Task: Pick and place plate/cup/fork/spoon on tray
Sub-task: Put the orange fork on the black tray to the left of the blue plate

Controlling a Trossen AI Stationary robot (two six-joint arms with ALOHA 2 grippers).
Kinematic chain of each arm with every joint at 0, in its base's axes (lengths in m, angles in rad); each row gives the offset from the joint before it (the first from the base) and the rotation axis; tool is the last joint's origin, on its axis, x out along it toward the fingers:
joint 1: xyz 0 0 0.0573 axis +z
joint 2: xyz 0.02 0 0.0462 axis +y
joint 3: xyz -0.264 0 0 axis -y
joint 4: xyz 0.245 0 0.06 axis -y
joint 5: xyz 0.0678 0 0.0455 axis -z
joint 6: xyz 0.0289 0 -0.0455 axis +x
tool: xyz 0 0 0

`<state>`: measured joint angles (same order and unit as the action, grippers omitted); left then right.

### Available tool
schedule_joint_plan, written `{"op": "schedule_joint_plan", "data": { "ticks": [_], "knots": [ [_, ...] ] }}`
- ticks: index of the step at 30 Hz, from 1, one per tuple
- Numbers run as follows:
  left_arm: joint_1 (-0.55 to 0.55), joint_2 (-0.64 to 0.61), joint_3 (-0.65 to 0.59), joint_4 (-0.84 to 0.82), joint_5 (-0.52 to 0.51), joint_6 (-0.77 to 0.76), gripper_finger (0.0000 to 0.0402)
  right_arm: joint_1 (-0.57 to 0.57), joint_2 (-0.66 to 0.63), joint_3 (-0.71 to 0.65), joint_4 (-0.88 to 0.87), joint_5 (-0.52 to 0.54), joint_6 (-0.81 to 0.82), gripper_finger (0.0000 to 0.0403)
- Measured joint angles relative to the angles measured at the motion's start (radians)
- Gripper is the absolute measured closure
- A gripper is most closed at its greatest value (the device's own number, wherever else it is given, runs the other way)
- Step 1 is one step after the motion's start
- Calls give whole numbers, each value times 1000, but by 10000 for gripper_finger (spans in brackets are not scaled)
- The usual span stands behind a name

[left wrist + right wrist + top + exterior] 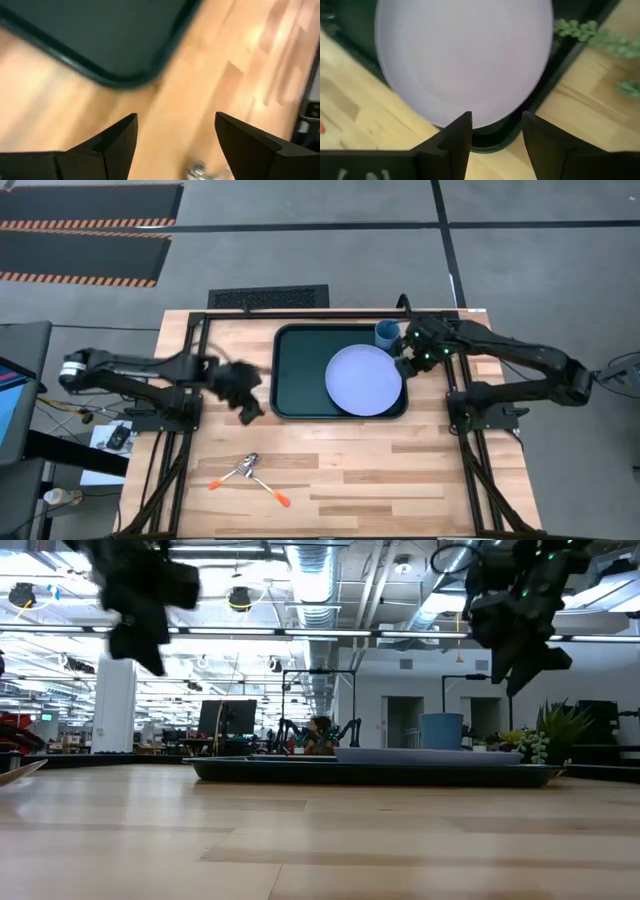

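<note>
Reaching next for the fork (267, 490) and spoon (234, 471) (crossed on the table), your empty, spread left gripper (245, 402) could drag both. Plate (364, 380) and cup (387, 333) sit on the tray (300, 370); right gripper (405, 358) hovers released.

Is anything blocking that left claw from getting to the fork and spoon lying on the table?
Nothing visible. The left gripper, open, hangs over bare wood beside the tray; the fork and spoon lie crossed nearer the front edge, in the open.
</note>
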<state>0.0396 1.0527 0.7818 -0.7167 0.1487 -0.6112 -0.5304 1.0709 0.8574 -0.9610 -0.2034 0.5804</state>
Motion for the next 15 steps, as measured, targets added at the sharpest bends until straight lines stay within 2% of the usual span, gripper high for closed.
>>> {"op": "schedule_joint_plan", "data": {
  "ticks": [4,8,12,15],
  "knots": [
    [-221,-62,-52,-13,-103,-246,150,60,-29,0,14,22,24,213],
    [-407,-74,-127,-22,-128,-478,150,104,-25,0,16,24,25,212],
    [-553,-74,-204,-7,-136,-716,150,138,-5,0,22,25,24,212],
    [-629,-74,-243,25,-189,-873,150,151,-3,-1,22,32,23,216]
  ]
}}
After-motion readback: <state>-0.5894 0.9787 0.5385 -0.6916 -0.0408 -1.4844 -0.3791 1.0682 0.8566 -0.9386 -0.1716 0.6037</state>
